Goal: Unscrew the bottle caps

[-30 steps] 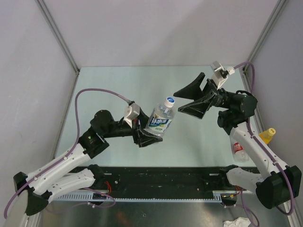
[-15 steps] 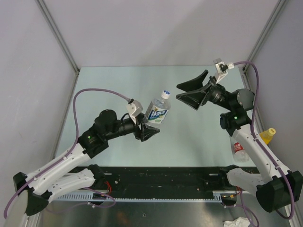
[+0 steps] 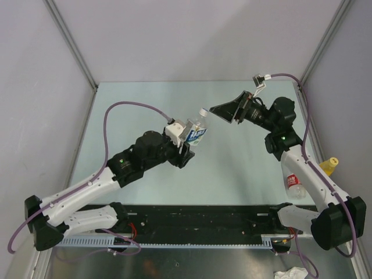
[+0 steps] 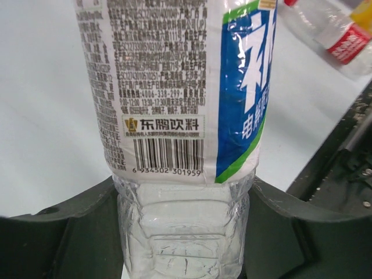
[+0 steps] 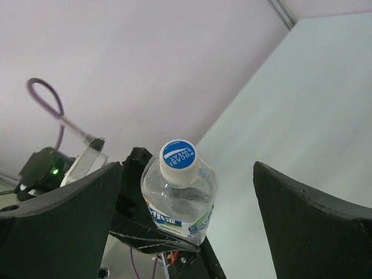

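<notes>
Black left gripper (image 3: 183, 150) is clamped round the lower body of the clear blue-green label bottle (image 3: 196, 133), holding it tilted up off the table (image 3: 139, 104). Right gripper (image 3: 225, 111) is spread wide, pointed at its blue-topped white cap (image 5: 177, 156) and close, not touching; cap's on the neck.

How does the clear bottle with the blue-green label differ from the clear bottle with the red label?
The clear plastic bottle with the blue-green label is clamped in the jaws of the left gripper, off the table; the clear plastic bottle with the red label rests on the table, ungripped. One label is blue-green and white, the other red. Both bottles are clear.
</notes>
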